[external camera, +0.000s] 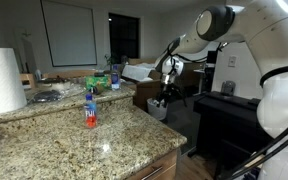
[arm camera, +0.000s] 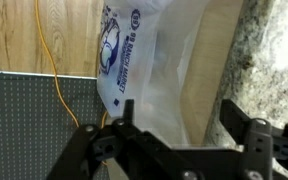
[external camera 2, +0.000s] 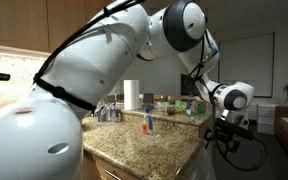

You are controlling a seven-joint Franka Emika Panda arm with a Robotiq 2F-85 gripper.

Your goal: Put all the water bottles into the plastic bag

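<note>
A water bottle with a red-orange label stands alone on the granite counter; it also shows in an exterior view. Another bottle with a blue label stands at the counter's back. My gripper hangs past the counter's end, also visible in an exterior view. In the wrist view the gripper is open and empty, and looks down on the whitish plastic bag with blue print beside the counter's side. The bag shows as a pale lump under the gripper.
A big white paper-towel roll stands on the granite counter, also seen in an exterior view. A yellow cable runs across the floor beside the bag. Dark furniture stands near the arm.
</note>
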